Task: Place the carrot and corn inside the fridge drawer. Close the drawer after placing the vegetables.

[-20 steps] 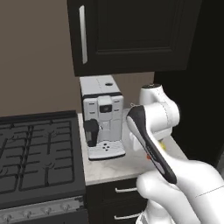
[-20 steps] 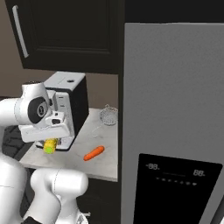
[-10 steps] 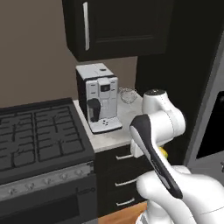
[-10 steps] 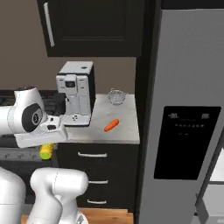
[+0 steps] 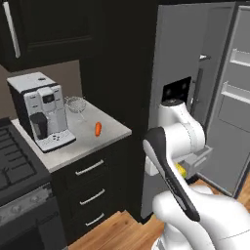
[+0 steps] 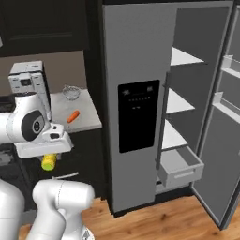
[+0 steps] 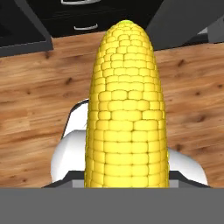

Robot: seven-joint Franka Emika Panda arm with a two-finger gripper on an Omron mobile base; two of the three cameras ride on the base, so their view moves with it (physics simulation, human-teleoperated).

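Right base view shows your claw (image 6: pixel 48 158) pinching the bumpy yellow corn (image 6: pixel 48 161); next carry it to the open grey fridge drawer (image 6: pixel 180 167).

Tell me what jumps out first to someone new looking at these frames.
The yellow corn cob looms large in the hand view, held in the gripper above the wooden floor. Next, the grey fridge stands open with its light grey pull-out drawer extended low down. The small orange carrot lies on the pale countertop beside the coffee machine.
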